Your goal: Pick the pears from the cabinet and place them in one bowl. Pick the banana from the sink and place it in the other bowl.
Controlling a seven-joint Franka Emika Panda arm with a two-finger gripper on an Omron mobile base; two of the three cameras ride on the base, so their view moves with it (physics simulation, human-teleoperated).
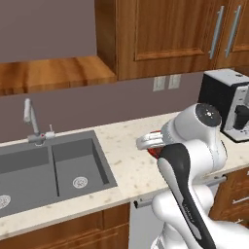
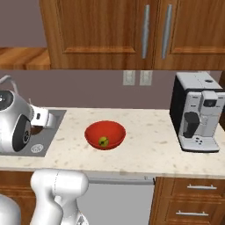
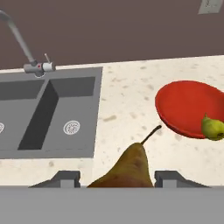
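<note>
In the hand view, the dark grey rectangular double-basin sink [image 3: 48,113] lies at nine o'clock, its curved metal faucet [image 3: 17,37] rising at eleven o'clock. At six o'clock the two-finger gripper [image 3: 117,178] is clamped on the reddish-brown pear [image 3: 127,170], its stem pointing toward one o'clock, over the speckled cream stone counter [image 3: 127,105]. At three o'clock sits the glossy bright red round bowl [image 3: 186,107], with the yellow-green pear [image 3: 213,127] inside by its near rim. In the right base view, that bowl [image 2: 105,134] stands on the counter at centre, and a boxy black-and-silver coffee machine [image 2: 196,117] stands well apart at three o'clock. Brown wood-grain wall cabinet [image 2: 105,30] doors hang at twelve o'clock.
</note>
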